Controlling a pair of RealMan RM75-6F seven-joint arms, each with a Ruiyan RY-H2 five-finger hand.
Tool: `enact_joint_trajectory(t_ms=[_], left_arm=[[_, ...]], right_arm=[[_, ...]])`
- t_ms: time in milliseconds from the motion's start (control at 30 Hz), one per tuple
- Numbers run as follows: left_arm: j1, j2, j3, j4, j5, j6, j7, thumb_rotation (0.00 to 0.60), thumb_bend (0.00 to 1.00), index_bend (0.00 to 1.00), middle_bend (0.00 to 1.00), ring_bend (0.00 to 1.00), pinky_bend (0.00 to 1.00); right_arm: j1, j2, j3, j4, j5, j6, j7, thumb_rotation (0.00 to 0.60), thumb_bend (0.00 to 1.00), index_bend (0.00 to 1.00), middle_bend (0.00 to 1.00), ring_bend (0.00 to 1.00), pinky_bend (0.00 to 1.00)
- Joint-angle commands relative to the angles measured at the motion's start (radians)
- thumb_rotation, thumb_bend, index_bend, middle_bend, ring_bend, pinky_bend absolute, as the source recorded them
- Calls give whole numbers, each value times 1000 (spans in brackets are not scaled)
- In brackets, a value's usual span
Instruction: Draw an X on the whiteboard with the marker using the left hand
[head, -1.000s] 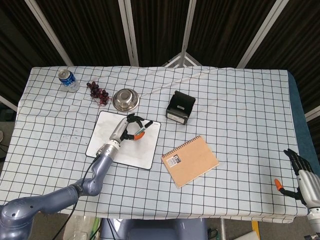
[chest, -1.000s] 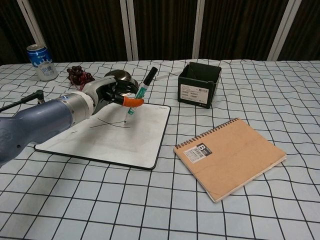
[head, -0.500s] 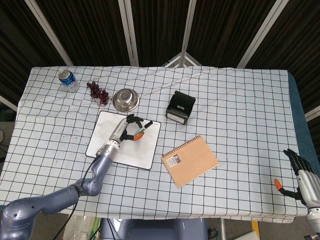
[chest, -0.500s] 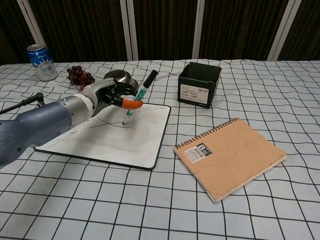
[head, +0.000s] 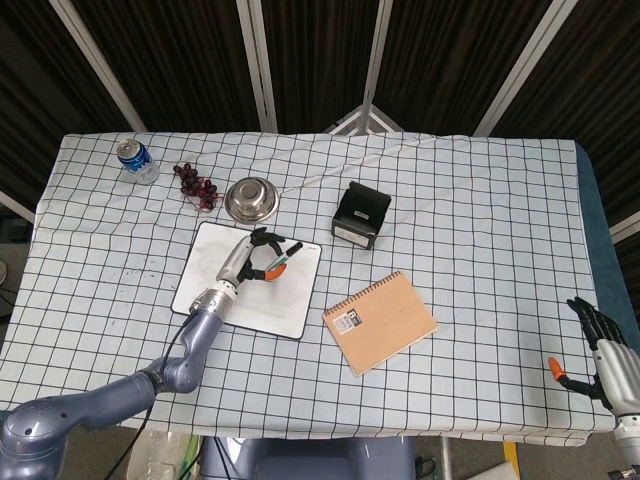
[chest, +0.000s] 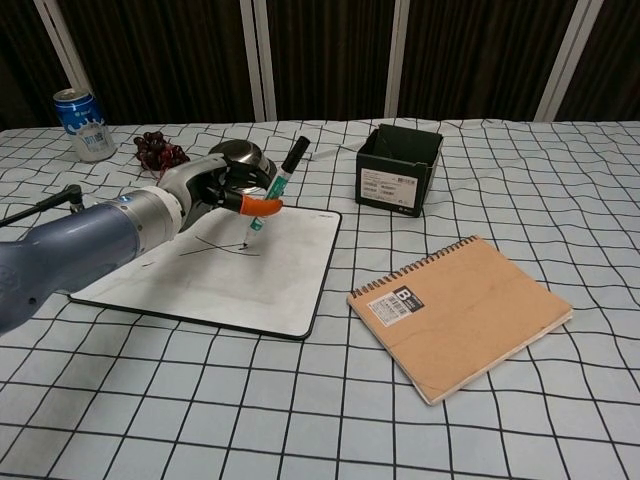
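Note:
A white whiteboard (chest: 240, 280) (head: 290, 300) with a dark rim lies on the checked cloth and carries a thin black X (chest: 215, 245). My left hand (chest: 225, 188) (head: 258, 259) holds a green-and-black marker (chest: 277, 190) (head: 281, 258) tilted, cap end up, its tip just above the board near the right end of the X. My right hand (head: 605, 350) hangs off the table's right front corner, fingers apart, holding nothing; the chest view does not show it.
A blue can (chest: 83, 124), dark grapes (chest: 158, 150) and a steel bowl (head: 250, 198) sit behind the board. A black box (chest: 400, 167) stands to the right. A brown spiral notebook (chest: 460, 312) lies at front right.
The marker and left hand shifted slightly between frames, its tip staying near the X's right end. The right hand has not moved.

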Motion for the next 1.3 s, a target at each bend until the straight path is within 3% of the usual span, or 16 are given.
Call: enact_joint_trajectory(t_ms=[33,267,467,867,1133,1300], left_arm=[[-2,16,-26,-41,3,15,-18,600,522,728,260,38,73],[-1,72,-42,-130,37,54,6,600,519,728,260,38,73],[23,155,26,-161,76,95,173,600,503,728,259,38,73],[101,311,211,-153,111,159,569,600,434,725,243,38,73],[154,362,285,-137,129,192,671,600,392,663,198,34,58],[180,383,289,-148,107,201,681,600,352,531,118,9,14]], right_arm=[[0,0,-1,1,-2,1,0,600,352,0,0,0,0],[-1,0,-1,3,-3,2,-2,600,352,0,0,0,0],[-2,1,-2,2,-3,4,-4,600,352,0,0,0,0],[-4,2,-4,-4,-5,7,-17,600,352,0,0,0,0],[-5,1,-5,-9,-4,9,-27,600,352,0,0,0,0],[-6,1,-5,-11,-2,10,-32,600,352,0,0,0,0]])
